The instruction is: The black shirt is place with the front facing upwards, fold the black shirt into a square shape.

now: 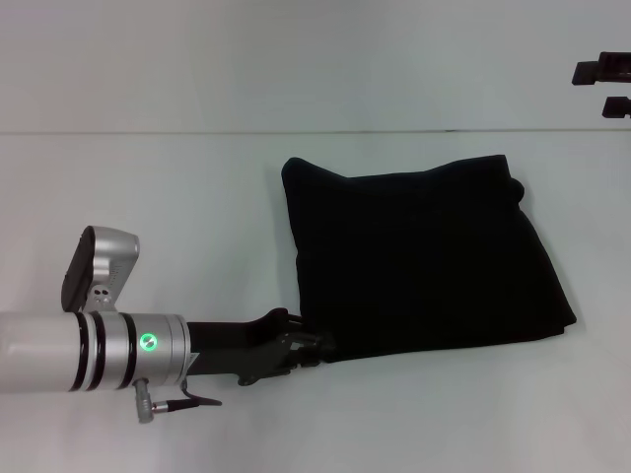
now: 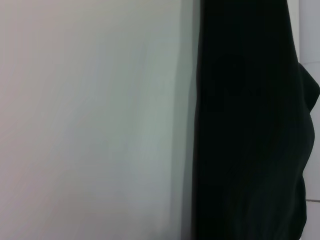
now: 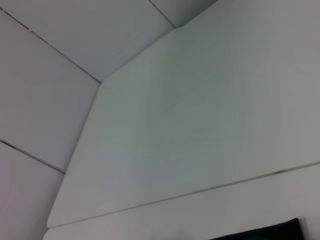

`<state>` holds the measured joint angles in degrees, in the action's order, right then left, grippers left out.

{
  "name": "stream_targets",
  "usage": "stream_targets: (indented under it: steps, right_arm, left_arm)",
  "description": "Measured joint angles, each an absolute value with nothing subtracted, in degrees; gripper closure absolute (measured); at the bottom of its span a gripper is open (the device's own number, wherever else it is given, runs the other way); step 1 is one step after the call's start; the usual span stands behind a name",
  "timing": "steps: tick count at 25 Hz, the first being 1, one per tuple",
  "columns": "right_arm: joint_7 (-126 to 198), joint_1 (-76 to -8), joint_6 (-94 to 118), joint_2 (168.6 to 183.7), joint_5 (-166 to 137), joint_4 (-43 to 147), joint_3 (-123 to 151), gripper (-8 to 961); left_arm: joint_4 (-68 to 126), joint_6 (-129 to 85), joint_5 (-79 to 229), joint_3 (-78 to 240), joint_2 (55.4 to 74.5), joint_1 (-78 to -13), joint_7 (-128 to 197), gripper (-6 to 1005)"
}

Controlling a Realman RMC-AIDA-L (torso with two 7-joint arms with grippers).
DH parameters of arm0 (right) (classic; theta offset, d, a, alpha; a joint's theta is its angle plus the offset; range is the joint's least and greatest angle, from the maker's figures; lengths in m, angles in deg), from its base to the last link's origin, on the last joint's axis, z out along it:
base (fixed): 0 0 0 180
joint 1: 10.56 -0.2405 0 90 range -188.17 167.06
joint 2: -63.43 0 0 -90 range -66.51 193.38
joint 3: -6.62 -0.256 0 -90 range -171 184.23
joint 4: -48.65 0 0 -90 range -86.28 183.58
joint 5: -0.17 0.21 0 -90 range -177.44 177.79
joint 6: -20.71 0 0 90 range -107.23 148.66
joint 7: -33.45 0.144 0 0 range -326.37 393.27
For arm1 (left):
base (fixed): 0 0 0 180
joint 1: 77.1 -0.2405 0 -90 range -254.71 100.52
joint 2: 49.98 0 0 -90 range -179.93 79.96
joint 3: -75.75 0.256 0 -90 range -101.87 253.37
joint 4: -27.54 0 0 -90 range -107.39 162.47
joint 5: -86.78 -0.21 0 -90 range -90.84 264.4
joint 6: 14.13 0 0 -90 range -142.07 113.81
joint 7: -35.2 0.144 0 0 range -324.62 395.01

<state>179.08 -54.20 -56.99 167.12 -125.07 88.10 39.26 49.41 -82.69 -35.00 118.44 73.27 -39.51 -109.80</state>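
Observation:
The black shirt (image 1: 419, 261) lies folded into a rough square on the white table (image 1: 148, 187), right of the middle. No lettering or neck label shows. My left gripper (image 1: 308, 345) reaches in from the lower left and sits at the shirt's near left corner, black against the black cloth. The left wrist view shows the shirt's straight folded edge (image 2: 245, 125) beside bare table. My right gripper (image 1: 606, 89) is parked at the far right edge of the head view, away from the shirt, its two fingers apart and empty. A dark sliver of the shirt (image 3: 265, 232) shows in the right wrist view.
The table's far edge (image 1: 197, 132) meets a pale wall. The left arm's silver forearm (image 1: 89, 350) lies over the table's near left part. White wall panels (image 3: 45, 115) show in the right wrist view.

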Motion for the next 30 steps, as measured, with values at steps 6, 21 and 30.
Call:
stream_targets:
  steps: [6, 21, 30]
  right_arm:
    - [179.0, -54.1, -57.0, 167.14, -125.1, 88.1, 39.0, 85]
    - [179.0, -53.8, -57.0, 167.15, -125.1, 87.9, 38.9, 85]
    - [178.9, -54.0, -56.8, 167.21, -125.1, 87.8, 38.5, 85]
  left_arm:
    - [49.4, -82.6, -35.1, 118.5, 73.30, -39.5, -109.8, 597]
    - [52.4, -87.7, -34.5, 113.4, 72.74, -45.2, -106.1, 963]
    - [56.2, -93.4, -34.9, 108.9, 72.71, -50.7, -104.8, 928]
